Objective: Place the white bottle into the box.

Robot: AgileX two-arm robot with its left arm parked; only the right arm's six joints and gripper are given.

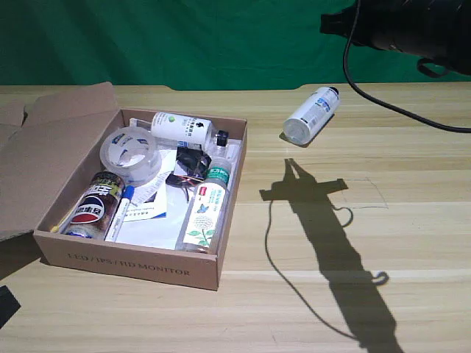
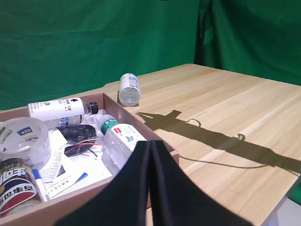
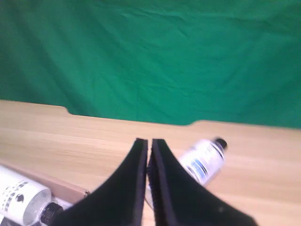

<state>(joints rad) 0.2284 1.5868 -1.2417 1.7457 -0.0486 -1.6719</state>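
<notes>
The white bottle (image 1: 311,115) with a black cap lies on its side on the wooden table, to the exterior view's right of the box (image 1: 132,266). It also shows in the left wrist view (image 2: 129,88) and the right wrist view (image 3: 203,159). My right gripper (image 3: 148,143) is shut with nothing in it, hovering above the table with the white bottle lying beyond its tips. In the exterior view only the arm's dark body (image 1: 401,26) shows at the upper right, high above the bottle.
The box holds a similar white bottle with a green logo (image 1: 180,128), a clear green-capped bottle (image 1: 205,212), a tape roll (image 1: 129,154), a cola can (image 1: 95,204), a marker and papers. Its big flap (image 1: 48,147) lies open at the exterior view's left. A green backdrop stands behind.
</notes>
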